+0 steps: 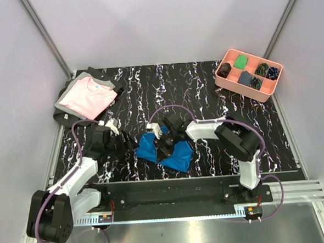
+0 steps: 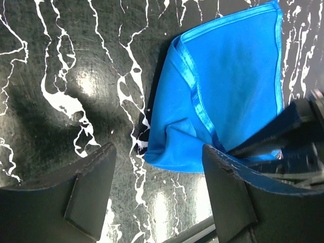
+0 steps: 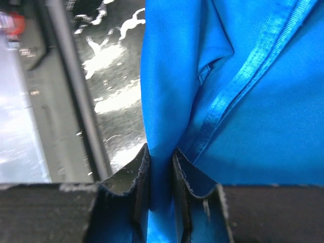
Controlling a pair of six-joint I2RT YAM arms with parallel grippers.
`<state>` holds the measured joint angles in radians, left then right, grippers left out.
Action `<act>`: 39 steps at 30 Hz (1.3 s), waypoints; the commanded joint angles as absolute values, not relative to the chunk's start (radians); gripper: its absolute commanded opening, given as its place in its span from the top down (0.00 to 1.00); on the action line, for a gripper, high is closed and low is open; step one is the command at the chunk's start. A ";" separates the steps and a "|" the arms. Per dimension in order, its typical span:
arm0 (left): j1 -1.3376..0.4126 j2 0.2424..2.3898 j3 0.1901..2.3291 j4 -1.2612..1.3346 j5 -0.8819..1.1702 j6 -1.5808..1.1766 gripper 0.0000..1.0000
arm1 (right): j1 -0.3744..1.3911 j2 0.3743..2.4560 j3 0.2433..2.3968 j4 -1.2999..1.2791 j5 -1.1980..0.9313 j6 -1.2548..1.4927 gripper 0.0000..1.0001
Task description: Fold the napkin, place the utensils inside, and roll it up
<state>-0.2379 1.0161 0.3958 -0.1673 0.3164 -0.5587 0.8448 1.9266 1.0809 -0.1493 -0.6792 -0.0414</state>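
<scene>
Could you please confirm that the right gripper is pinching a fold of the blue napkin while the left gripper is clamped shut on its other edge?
Not quite. The left gripper is open, its jaws spread wide and gripping nothing beside the cloth's edge, as the left wrist view shows. The rest holds: the right gripper is pinching a fold of the blue napkin.

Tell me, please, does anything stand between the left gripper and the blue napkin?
Nothing visible does. The open left gripper hovers over the black marbled table, and the near corner of the napkin shows between its fingers. The right gripper is shut on a fold of the napkin.
</scene>
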 commanded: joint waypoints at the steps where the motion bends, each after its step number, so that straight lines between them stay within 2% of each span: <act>1: -0.235 0.982 0.361 -0.078 0.314 -0.565 0.29 | 0.778 2.037 1.069 -0.198 -0.885 -0.035 0.76; 11: -0.235 1.065 0.341 0.060 0.413 -0.561 0.28 | 0.641 2.187 1.149 -0.190 -1.140 0.028 0.78; 18: -0.241 1.181 0.331 0.196 0.474 -0.575 0.27 | 0.624 2.224 1.181 -0.196 -1.160 0.029 0.80; 25: -0.268 1.362 0.374 0.305 0.512 -0.583 0.33 | 0.621 2.247 1.200 -0.207 -1.167 0.028 0.80; 32: -0.314 1.416 0.368 0.318 0.543 -0.601 0.59 | 0.615 2.256 1.215 -0.213 -1.164 0.025 0.80; 36: -0.316 1.410 0.351 0.301 0.538 -0.606 0.82 | 0.614 2.257 1.227 -0.219 -1.147 0.025 0.80; 37: -0.316 1.411 0.353 0.296 0.535 -0.607 0.93 | 0.614 2.255 1.233 -0.224 -1.141 0.026 0.79; 39: -0.316 1.410 0.360 0.272 0.529 -0.607 1.00 | 0.614 2.241 1.241 -0.235 -1.117 0.028 0.76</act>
<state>-0.3065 1.4040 0.3637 0.2947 0.5114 -0.6098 0.6292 2.2116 1.2148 -0.2352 -1.2232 0.0612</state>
